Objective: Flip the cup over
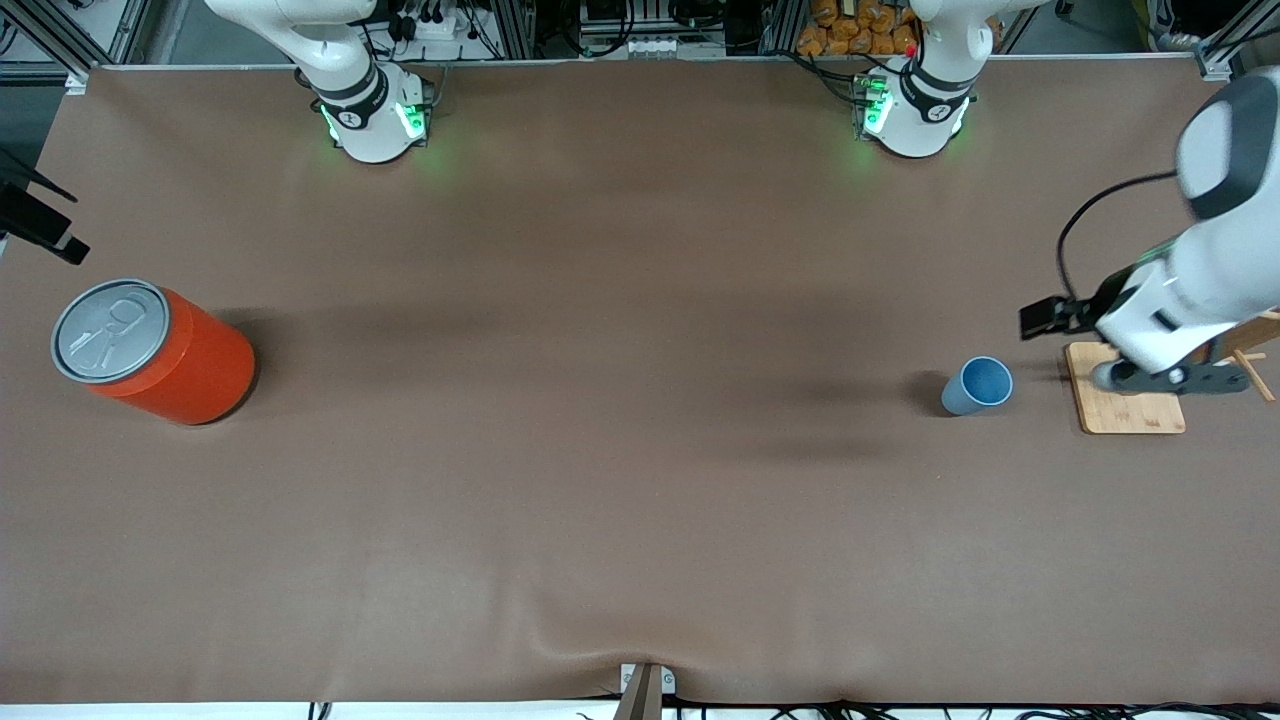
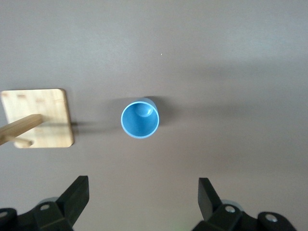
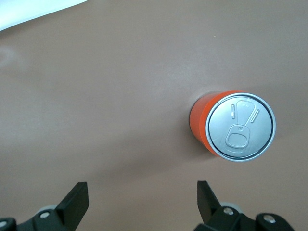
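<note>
Robotics lab: aluminium framing (image 1: 60, 40), cabling (image 1: 640, 30), brown-covered table (image 1: 600, 400).

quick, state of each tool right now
left tool: open, holding nothing, up over the table by the cup.
right tool: open, holding nothing, up by the orange can.

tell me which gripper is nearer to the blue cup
Left. The left gripper, open, hangs over the wooden board beside the blue cup. The right gripper, open, is up at the right arm's end of the table, near the orange can.
</note>
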Tool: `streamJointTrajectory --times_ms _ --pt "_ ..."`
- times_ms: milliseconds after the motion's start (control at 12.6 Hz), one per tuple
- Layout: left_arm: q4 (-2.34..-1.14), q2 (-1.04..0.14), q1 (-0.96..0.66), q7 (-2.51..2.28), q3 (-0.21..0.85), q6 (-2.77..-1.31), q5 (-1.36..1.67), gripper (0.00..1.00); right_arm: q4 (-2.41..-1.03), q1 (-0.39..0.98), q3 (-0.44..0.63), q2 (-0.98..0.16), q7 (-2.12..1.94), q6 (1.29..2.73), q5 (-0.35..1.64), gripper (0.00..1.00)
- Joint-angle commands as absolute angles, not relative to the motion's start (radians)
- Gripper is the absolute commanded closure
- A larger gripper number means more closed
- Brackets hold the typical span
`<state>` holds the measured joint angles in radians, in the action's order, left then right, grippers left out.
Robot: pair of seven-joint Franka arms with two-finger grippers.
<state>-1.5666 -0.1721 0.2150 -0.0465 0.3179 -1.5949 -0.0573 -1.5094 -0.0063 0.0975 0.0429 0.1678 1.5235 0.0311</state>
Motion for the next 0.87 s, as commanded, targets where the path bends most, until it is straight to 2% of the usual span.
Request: streamJointTrajectory --times_ms 0,237,554,791 --pt "-1.457 -0.149 0.221 -0.026 0.347 -1.451 -0.074 0.00 -1.503 -0.029 0.078 0.049 0.178 1.514 0.003 0.00" --pt "-1.489 -0.019 0.222 -0.035 0.345 -1.444 -0.046 0.00 -1.511 -0.029 0.046 0.046 0.179 1.511 -0.021 0.00" --pt "-1.607 0.096 0.229 -0.063 0.345 -1.476 -0.005 0.00 -1.513 -0.032 0.048 0.041 0.179 1.509 -0.020 0.00" --pt "-1.618 0.109 0.229 -0.081 0.341 -1.483 0.001 0.00 -1.511 -0.032 0.048 0.041 0.179 1.503 -0.020 0.00"
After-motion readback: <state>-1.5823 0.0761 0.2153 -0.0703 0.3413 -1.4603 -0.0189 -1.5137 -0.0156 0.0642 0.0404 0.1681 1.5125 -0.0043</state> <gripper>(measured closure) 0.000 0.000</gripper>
